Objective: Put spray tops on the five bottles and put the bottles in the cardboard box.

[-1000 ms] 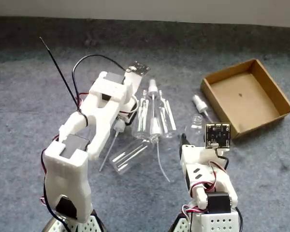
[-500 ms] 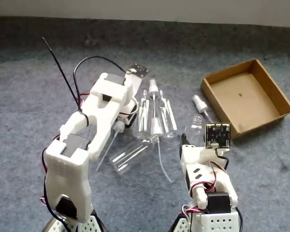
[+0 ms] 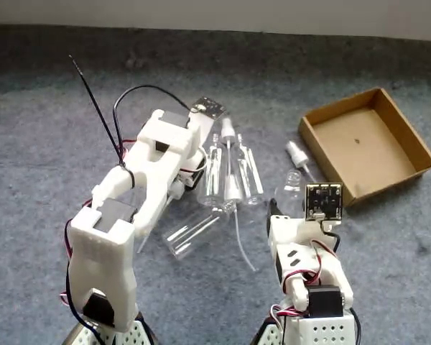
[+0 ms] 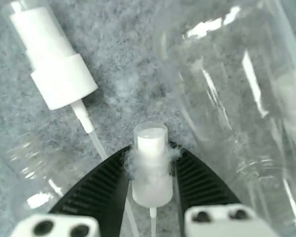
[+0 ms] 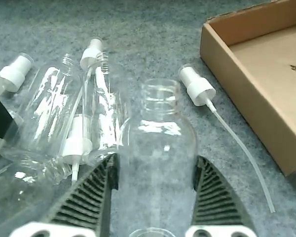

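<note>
Left gripper is clamped on a white spray top amid the loose bottles. Right gripper is closed round an open-necked bottle, mouth pointing away from that arm. So the top lies off to the bottle's left and likely has to swing round to meet the mouth end-on — the cardboard box sits to the right.
</note>
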`<state>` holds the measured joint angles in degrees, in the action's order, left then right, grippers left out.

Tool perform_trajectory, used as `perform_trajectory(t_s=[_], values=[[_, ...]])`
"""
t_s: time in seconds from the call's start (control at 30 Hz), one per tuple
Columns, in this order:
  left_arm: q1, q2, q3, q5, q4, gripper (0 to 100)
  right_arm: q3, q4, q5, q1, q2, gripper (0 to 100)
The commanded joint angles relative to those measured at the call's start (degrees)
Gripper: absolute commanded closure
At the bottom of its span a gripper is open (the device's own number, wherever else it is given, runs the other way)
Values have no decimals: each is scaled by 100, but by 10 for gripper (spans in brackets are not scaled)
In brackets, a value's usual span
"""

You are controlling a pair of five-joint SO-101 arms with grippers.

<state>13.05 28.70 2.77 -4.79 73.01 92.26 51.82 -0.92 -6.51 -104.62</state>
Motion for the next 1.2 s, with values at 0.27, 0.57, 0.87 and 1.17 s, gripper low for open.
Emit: perform_trajectory(t_s=[0.27,0.57,0.87,1.17], values=[[75,-2114,22,9,360,966,-57,-145,-62,66,-75,920],[75,-4013,-40,0,360,963,-57,-180,-62,40,-75,920],[154,-5446,-57,26,387,966,-57,-1455,-70,31,-75,920],[1279,-7292,-1103,26,431,966,-66,-1991,-53,-945,-75,920]])
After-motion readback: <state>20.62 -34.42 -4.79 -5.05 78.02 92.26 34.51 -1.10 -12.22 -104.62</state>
